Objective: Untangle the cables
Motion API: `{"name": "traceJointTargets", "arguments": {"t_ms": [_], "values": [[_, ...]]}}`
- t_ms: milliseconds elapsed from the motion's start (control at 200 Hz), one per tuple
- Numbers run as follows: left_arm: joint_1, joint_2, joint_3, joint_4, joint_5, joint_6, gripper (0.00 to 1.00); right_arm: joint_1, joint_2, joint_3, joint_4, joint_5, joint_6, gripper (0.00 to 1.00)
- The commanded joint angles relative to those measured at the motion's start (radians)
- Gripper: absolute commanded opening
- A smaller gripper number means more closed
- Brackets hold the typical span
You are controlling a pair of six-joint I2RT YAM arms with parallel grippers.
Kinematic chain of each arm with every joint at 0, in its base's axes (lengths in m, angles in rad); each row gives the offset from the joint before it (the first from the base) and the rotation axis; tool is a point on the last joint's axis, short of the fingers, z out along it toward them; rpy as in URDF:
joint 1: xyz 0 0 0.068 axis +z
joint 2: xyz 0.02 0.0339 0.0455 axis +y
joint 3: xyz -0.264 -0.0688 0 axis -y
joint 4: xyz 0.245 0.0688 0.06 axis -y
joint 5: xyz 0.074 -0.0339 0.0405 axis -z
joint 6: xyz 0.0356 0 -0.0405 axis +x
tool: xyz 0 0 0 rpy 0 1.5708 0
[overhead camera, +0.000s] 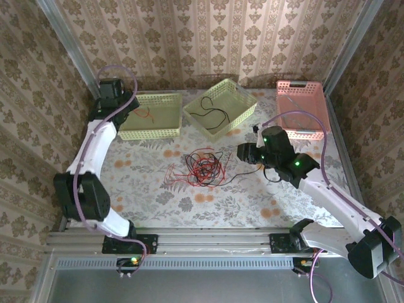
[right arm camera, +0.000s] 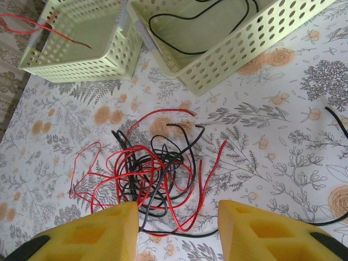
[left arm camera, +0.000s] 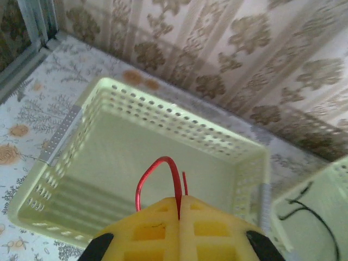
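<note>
The cables lie in a loose tangle of red and black wires (overhead camera: 202, 167) on the flowered table; the right wrist view has that tangle (right arm camera: 152, 174) just ahead of my right gripper (right arm camera: 178, 217). Its yellow fingers are open and nothing is between them. My right gripper (overhead camera: 240, 152) hovers to the right of the heap. My left gripper (left arm camera: 179, 204) is shut on a red wire (left arm camera: 157, 171), which loops up out of the closed fingers. It hangs over the left green basket (left arm camera: 179, 117). From above, my left gripper (overhead camera: 130, 108) is above that basket's left part.
The left green basket (overhead camera: 167, 132) is empty. A middle green basket (overhead camera: 243, 112), set askew, holds a black cable (overhead camera: 211, 107). A pink basket (overhead camera: 302, 88) stands at the back right. One black cable (right arm camera: 337, 119) trails right of the heap.
</note>
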Motion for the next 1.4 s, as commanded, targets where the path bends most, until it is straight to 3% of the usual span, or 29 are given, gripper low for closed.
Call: {"name": "traceJointTargets", "arguments": {"t_ms": [0,75,150,220,360,475,730,940,1140,1250,1395], "values": [[0.009,0.069,0.105,0.028,0.034,0.013,0.00,-0.005,-0.033,-0.003,-0.037,0.016,-0.006,0.44],[0.021,0.131,0.160,-0.016,0.055,0.010,0.09,-0.006,-0.039,0.008,-0.056,0.019,-0.009,0.45],[0.029,0.173,0.199,-0.056,0.082,0.012,0.45,-0.007,-0.049,0.016,-0.073,0.030,-0.011,0.46],[0.033,0.180,0.229,-0.100,0.088,0.025,0.64,-0.007,-0.059,0.021,-0.085,0.039,-0.011,0.47],[0.026,0.080,0.154,-0.097,0.127,-0.008,0.74,-0.006,-0.059,0.028,-0.088,0.058,-0.015,0.47],[-0.030,-0.044,0.015,-0.060,0.192,-0.031,0.72,-0.007,-0.010,0.028,-0.048,0.031,-0.011,0.47],[-0.339,-0.178,-0.359,-0.039,0.325,-0.050,0.71,0.006,0.254,0.087,0.033,-0.209,-0.001,0.44],[-0.498,-0.144,-0.494,0.013,0.318,-0.096,0.69,0.025,0.471,0.137,0.105,-0.304,-0.008,0.48],[-0.562,-0.030,-0.472,-0.006,0.314,-0.061,0.60,0.044,0.574,0.141,0.104,-0.304,-0.020,0.38],[-0.577,0.001,-0.466,-0.001,0.316,-0.050,0.46,0.055,0.578,0.113,0.107,-0.287,-0.014,0.28],[-0.578,-0.007,-0.457,-0.013,0.290,-0.032,0.15,0.060,0.547,0.081,0.102,-0.257,-0.004,0.11]]}}
